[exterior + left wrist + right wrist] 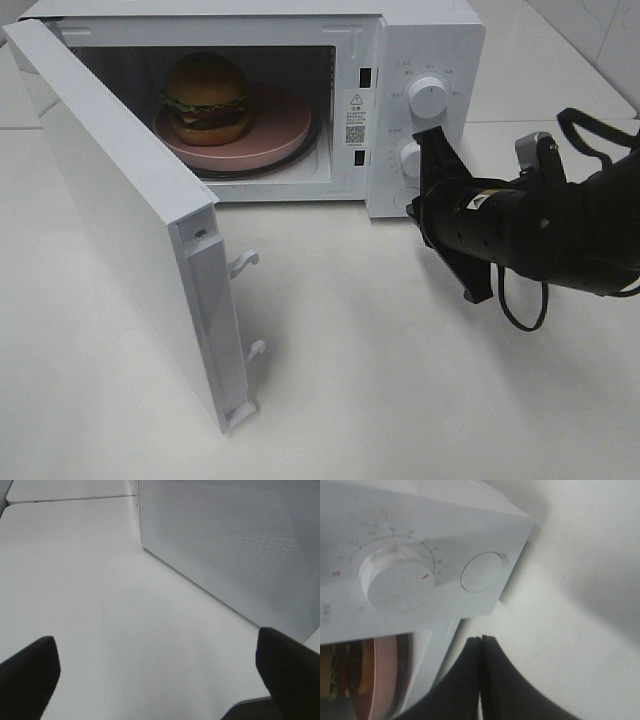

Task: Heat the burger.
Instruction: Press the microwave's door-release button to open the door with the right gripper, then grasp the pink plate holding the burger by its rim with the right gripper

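The burger [207, 97] sits on a round pink plate [275, 125] inside the white microwave [420, 40], whose door [120, 220] hangs wide open to the left. My right gripper [418, 208] is shut and empty, right by the lower part of the control panel, near the lower knob [410, 158]. The right wrist view shows its closed fingers [470, 680] below that knob [397, 580] and a round button [482, 572], with the burger [340, 675] at the edge. My left gripper [160, 680] is open and empty over the table, beside the door's outer face [240, 545]. It is out of the high view.
The open door juts toward the table's front left, with two latch hooks [243, 263] on its edge. An upper knob [430, 95] sits on the panel. The white table [350, 380] spreads in front of the microwave.
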`<state>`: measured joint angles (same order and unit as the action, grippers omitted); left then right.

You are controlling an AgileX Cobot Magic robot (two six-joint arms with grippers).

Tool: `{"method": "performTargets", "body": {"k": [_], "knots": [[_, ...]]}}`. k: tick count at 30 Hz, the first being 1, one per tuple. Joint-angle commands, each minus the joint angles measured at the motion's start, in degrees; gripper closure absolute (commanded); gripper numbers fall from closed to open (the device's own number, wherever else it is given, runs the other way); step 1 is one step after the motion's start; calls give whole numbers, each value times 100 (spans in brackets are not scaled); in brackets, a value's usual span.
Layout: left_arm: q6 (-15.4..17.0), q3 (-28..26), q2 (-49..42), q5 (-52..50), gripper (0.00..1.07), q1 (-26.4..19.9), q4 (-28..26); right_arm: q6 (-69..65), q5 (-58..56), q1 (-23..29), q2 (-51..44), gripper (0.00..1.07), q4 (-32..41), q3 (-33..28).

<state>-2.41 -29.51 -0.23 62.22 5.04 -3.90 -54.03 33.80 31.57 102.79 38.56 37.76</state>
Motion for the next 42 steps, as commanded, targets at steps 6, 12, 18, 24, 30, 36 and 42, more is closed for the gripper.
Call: {"method": "performTargets", "body": {"k": [6,12,18,24,30,36,42], "knots": [[17,-6,-92,-74,7,-17,-29,2086,-1341,-23,-779,106,-315,-17],[17,-6,-92,-74,7,-17,-29,3426,-2263,-23,-1123,106,-315,-6],[17,-6,-92,-74,7,-17,-29,4498,-3180,-189,-1381,105,-321,-6],[17,-6,-92,-74,7,-17,-29,5025,-3965,-539,-1707,104,-917,0],[17,-6,-92,-74,7,-17,-29,5048,-5329,-699,-1793,103,-1965,458],[17,-6,-92,-74,7,-17,-29,5707,-6772,-699,-1793,102,-2607,1209],[17,-6,-92,-74,7,-17,-29,7431,-7838,-699,-1793,101,-2733,1759]]}}
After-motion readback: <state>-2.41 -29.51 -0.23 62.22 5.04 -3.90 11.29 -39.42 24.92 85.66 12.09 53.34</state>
